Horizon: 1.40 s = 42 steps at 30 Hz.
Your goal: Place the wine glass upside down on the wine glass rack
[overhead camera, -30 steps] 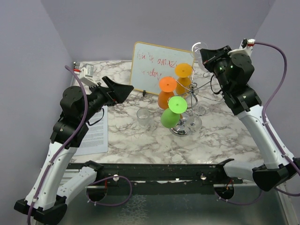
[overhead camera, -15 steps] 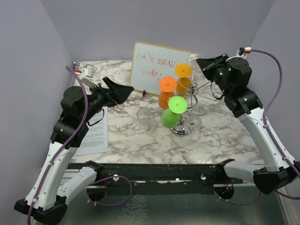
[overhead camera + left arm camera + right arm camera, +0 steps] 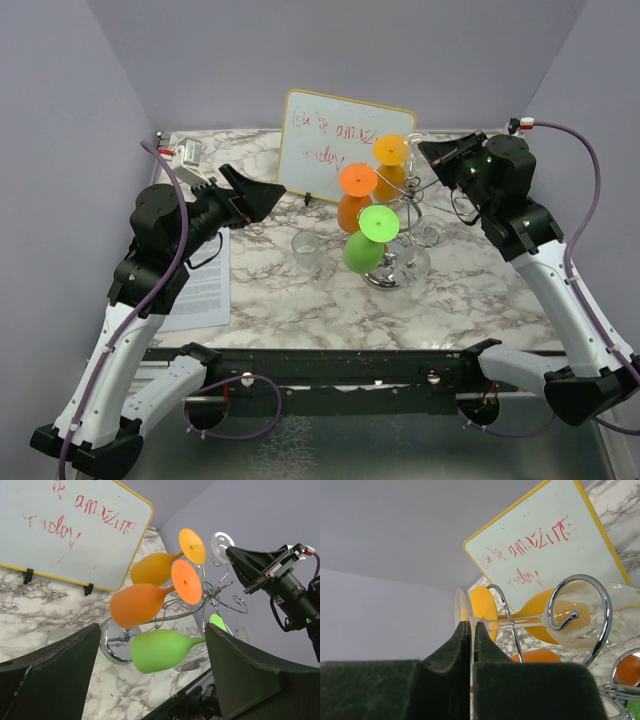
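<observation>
Three coloured wine glasses hang bowl-down on the wine glass rack (image 3: 400,268): the yellow-orange glass (image 3: 152,567), the orange glass (image 3: 137,605) and the green glass (image 3: 160,650). The clear wine glass (image 3: 525,621) is mine to add. My right gripper (image 3: 470,625) is pinched tight on the rim of its round foot. The glass is upside down up at the rack's back. In my right wrist view the stem crosses one curled scroll arm and the bowl sits just beyond that curl. I cannot tell whether the stem is between the wires or only in front of them.

I judge the job as mostly carried but not finished. The stem has to slide into the arm until the foot catches on the wire, and only then can I let go and back away.

Room is tight. The yellow-orange glass is just beside my glass, the whiteboard (image 3: 340,150) stands close behind it, and other scroll ends crowd in below. The open space lies to my right and upward, over the bare marble table (image 3: 470,290), so that looks like my way out.

My left gripper (image 3: 262,192) is spread wide and holds nothing. It hangs above the table, well apart from the rack. A clear tumbler (image 3: 307,250) stands upright on the table between that gripper and the rack's base.
</observation>
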Tool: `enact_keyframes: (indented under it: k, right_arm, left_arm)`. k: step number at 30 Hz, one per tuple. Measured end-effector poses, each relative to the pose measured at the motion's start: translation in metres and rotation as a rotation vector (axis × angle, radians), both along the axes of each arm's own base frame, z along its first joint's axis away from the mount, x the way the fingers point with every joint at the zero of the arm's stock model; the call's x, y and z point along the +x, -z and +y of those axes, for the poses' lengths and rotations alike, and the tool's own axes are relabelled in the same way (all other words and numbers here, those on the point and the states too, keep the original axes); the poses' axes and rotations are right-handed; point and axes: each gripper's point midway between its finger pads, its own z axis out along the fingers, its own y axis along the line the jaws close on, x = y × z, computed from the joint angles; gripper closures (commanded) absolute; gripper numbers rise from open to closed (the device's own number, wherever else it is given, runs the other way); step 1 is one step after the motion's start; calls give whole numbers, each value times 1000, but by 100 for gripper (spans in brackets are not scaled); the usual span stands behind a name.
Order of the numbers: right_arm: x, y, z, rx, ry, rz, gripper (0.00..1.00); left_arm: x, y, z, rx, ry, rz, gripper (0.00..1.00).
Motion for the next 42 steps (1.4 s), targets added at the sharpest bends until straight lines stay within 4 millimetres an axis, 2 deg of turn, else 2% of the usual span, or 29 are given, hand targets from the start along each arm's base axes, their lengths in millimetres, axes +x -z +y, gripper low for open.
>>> enact_keyframes:
  k: [6, 17, 31, 42]
  right_arm:
    - [-5, 5, -3, -8, 3, 20, 99]
    - [-21, 3, -25, -39, 81, 21, 99]
    - [-17, 10, -56, -131, 234, 28, 99]
    - [-9, 14, -65, -191, 281, 27, 99]
  left_arm:
    - [1, 4, 0, 3, 0, 9, 14]
    - [2, 11, -1, 8, -1, 26, 14]
    - [2, 15, -1, 11, -1, 35, 14]
    - [3, 17, -1, 13, -1, 40, 14]
